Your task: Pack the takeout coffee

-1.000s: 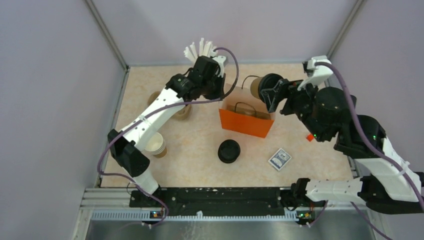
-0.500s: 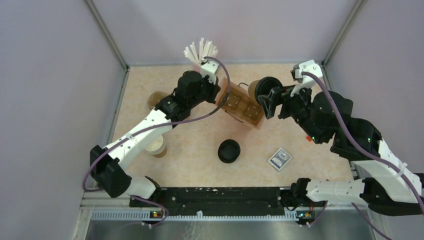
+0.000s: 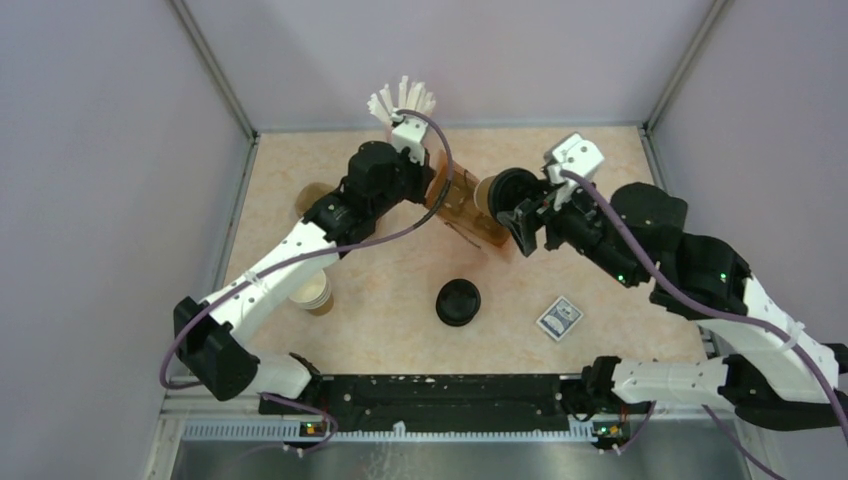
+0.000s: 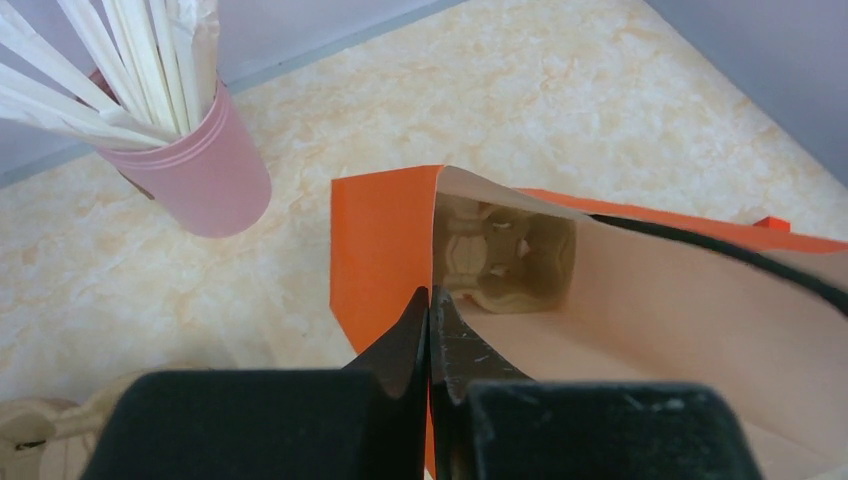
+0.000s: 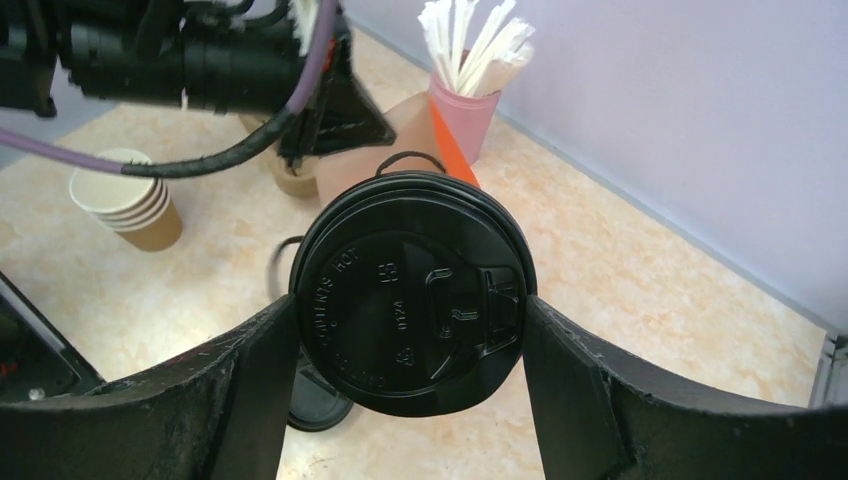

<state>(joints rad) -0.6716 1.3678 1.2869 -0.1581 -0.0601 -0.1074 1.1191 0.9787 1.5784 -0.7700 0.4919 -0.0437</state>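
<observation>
One coffee (image 5: 400,265) sits clamped in my right gripper (image 5: 410,325); my left gripper (image 4: 430,335) pinches one bag (image 4: 380,235); one loose lid (image 3: 458,302) lies apart.

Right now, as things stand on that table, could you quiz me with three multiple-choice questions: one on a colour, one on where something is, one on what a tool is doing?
1. What colour is the paper bag outside?
A) green
B) orange
C) white

2. Where is the loose black lid?
A) inside the bag
B) flat on the table, nearer the arm bases than the bag
C) on the stacked cups

3. What is the right tool doing?
A) hanging open and empty
B) shut on nothing
C) gripping the takeout coffee by its sides

Answers:
1 B, the left wrist view shows orange walls.
2 B, the top view shows it lying alone on the table.
3 C, its fingers flank the lidded cup.
</observation>
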